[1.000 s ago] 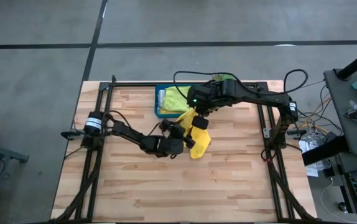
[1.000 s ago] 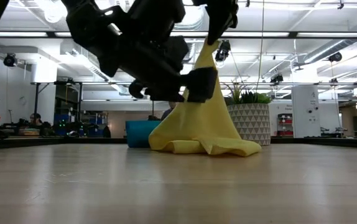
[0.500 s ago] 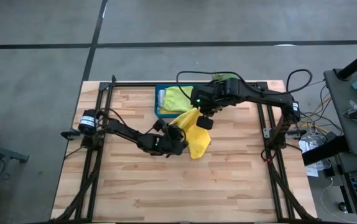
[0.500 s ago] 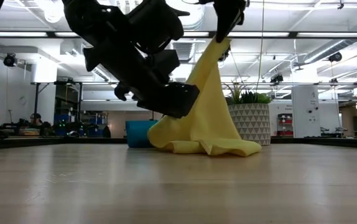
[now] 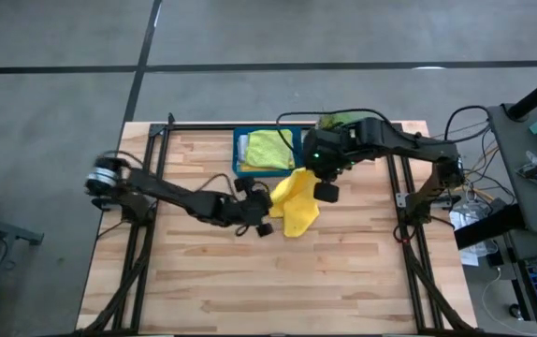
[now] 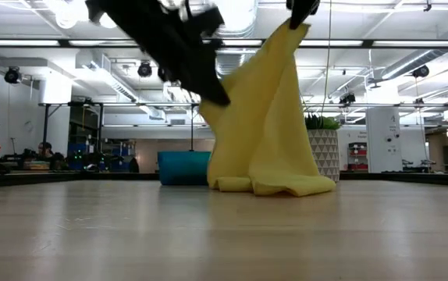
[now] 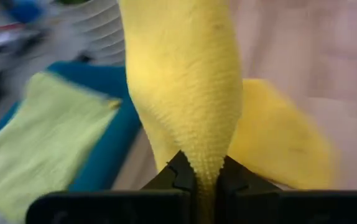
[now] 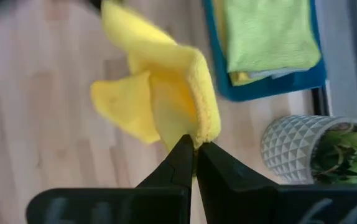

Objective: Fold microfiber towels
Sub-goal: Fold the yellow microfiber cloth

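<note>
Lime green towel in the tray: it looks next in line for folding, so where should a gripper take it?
Take the lime green towel by a corner at an exposed edge, coming straight down from above. It lies flat on top of the stack in the teal tray, whose walls block a sideways approach.

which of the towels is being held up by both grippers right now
The yellow towel on the bare table: the left gripper and right gripper each pinch it. The lime green towel lies untouched in the teal tray.

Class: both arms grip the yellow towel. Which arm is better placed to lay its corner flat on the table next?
Probably the left: its tool grips the yellow towel lower over the bare table; the right tool holds its corner higher.
</note>
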Tool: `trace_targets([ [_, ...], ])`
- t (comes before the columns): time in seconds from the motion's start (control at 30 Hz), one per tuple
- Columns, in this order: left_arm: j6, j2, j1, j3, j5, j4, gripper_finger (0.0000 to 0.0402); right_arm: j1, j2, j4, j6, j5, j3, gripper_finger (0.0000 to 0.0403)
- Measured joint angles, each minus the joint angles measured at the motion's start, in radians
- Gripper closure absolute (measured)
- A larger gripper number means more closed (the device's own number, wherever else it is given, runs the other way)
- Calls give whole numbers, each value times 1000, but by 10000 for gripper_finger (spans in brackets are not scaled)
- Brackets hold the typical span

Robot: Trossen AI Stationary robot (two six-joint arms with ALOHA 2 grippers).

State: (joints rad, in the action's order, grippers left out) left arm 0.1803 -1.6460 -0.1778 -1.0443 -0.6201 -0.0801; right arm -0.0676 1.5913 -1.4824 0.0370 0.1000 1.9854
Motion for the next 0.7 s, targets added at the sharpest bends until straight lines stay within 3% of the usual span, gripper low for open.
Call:
trace_targets([
  [0.2, -37, 238, -4, 0, 343, -124, 401, 49, -40, -79, -53, -73, 24, 394],
  [0.37, -32, 392, -6, -7, 530, -156, 401, 92, -69, -90, -122, -163, 48, 394],
  [0.5, -32, 491, -6, -14, 643, -155, 401, 108, -79, -87, -159, -167, 79, 394],
  [0.7, -75, 594, 8, -14, 643, -195, 401, 107, -79, -77, -186, 115, 119, 394],
])
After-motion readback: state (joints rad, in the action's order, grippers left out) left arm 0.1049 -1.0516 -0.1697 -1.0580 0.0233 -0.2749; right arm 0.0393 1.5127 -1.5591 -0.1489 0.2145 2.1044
